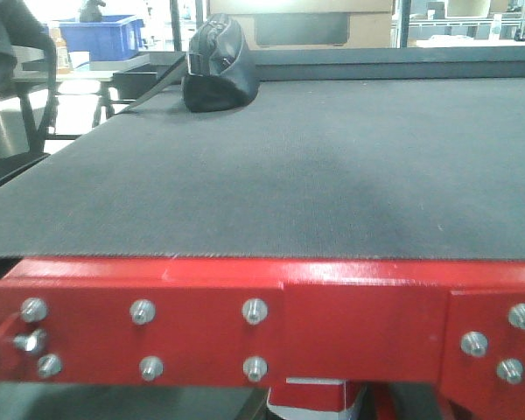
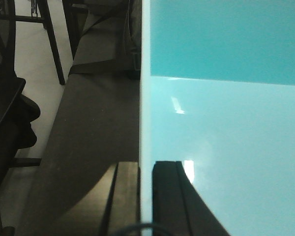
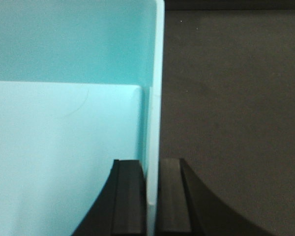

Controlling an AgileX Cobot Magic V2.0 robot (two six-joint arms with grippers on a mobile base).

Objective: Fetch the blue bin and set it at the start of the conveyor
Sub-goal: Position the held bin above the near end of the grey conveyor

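Note:
The blue bin point(image 2: 226, 147) fills the right half of the left wrist view, pale aqua and smooth inside. My left gripper point(image 2: 146, 196) is shut on its thin left wall, one finger inside and one outside. In the right wrist view the blue bin point(image 3: 64, 147) takes up the left half, and my right gripper point(image 3: 152, 196) is shut on its right wall in the same way. Dark belt point(image 2: 98, 123) shows beside the bin on both sides point(image 3: 236, 123). The front view shows the conveyor start point(image 1: 289, 166), a black belt with a red bolted frame point(image 1: 350, 315). Neither the bin nor the grippers appear there.
A black bag point(image 1: 219, 70) lies at the far left of the belt. Behind it on a table stands a bright blue crate point(image 1: 105, 35). Black chair and table legs point(image 2: 54, 44) stand on the pale floor left of the belt.

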